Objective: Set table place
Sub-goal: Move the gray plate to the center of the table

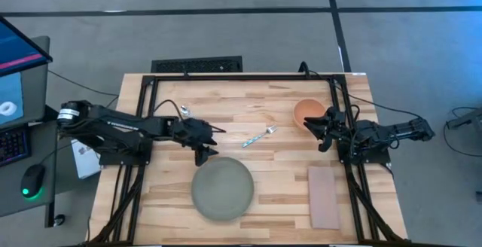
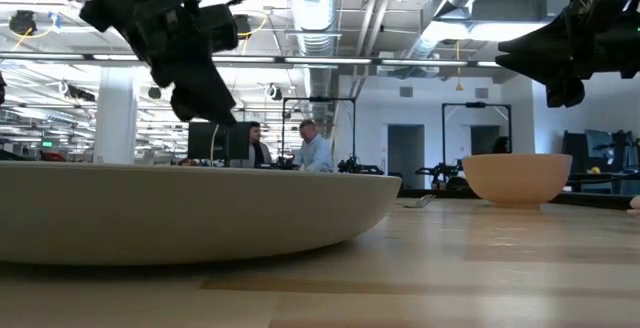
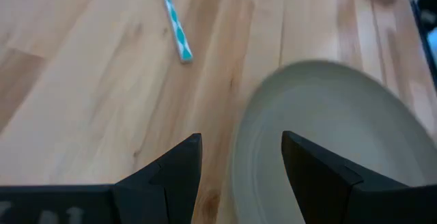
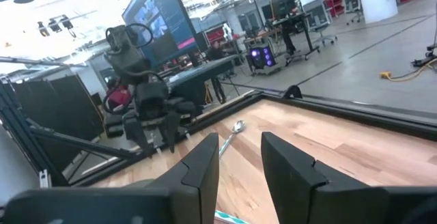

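The grey-green plate rests flat near the table's near edge. My left gripper hovers open above the plate's far-left rim, clear of it in the low view. The orange bowl stands upright toward the far right. My right gripper is open just beside and above the bowl. The blue-handled fork lies flat mid-table between the arms. A silver spoon lies by the left arm. The pinkish napkin lies flat at the near right.
The black metal frame edges the wooden table. Bare wood lies between the plate and the napkin and around the fork. People sit at desks in the room beyond. A monitor and a mouse sit off the table's left side.
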You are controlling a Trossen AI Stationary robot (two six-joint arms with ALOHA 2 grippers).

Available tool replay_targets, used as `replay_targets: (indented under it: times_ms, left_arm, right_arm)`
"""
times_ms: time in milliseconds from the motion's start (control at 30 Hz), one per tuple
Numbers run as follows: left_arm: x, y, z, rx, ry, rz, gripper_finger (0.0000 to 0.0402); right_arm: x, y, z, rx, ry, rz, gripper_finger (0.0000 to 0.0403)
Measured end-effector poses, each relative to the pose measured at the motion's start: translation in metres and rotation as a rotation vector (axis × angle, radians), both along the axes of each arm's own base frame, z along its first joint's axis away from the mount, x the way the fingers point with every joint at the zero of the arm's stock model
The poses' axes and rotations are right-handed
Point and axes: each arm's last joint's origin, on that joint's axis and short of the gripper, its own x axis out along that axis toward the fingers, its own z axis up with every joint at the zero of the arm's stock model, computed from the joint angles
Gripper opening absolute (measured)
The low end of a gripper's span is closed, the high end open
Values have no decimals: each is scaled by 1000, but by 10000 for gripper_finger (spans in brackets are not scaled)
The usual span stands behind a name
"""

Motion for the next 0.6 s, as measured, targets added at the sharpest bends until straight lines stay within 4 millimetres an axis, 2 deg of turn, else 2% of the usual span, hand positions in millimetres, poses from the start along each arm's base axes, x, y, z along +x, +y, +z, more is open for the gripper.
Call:
replay_targets:
  times_ms: [200, 600]
  left_arm:
    - [8, -3, -14, 19, 82, -93, 193]
    - [16, -4, -44, -60, 217, -86, 193]
  right_arm:
    - [0, 0, -1, -2, 15, 0, 134]
    - [0, 0, -2, -8, 18, 0, 134]
